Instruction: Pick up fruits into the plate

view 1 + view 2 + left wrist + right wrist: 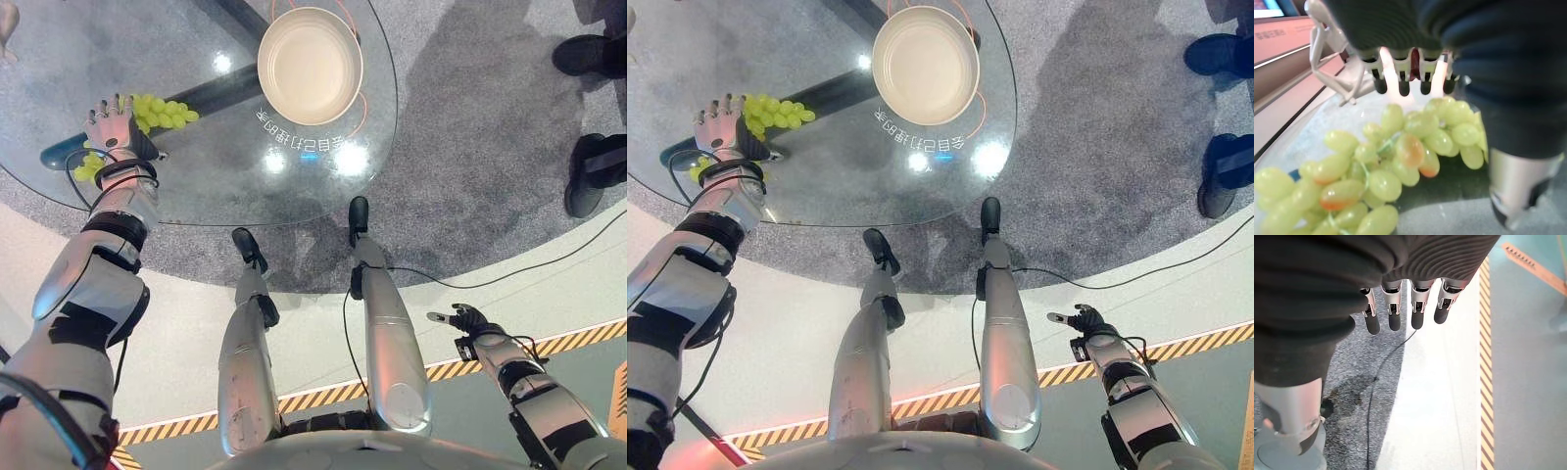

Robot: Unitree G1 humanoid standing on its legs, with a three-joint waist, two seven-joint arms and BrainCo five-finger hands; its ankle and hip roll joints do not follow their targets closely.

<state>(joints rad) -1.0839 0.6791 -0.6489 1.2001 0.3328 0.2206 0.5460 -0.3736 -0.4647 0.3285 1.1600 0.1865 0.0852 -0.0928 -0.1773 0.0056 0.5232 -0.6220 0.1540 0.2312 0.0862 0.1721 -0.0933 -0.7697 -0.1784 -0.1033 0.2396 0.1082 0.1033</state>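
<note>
Left robot hand (pixel 116 127) hovers spread wide over the green grape bunch (pixel 1400 156) on the glass tabletop (pixel 225 162), the cream plate (pixel 310 65) well apart. Best to curl round the stem cluster, not loose grapes. Right robot hand (pixel 462 321) hangs relaxed, empty.

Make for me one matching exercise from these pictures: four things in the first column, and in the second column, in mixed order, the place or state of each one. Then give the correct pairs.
Column 1
1. left hand
2. right hand
3. plate
4. grapes

Column 2
a. empty, at the far side of the glass table
b. open, low beside the robot, over the floor
c. green bunch lying on the glass
d. open, over the bunch at the table's left side

Pairs: 1-d, 2-b, 3-a, 4-c
</note>
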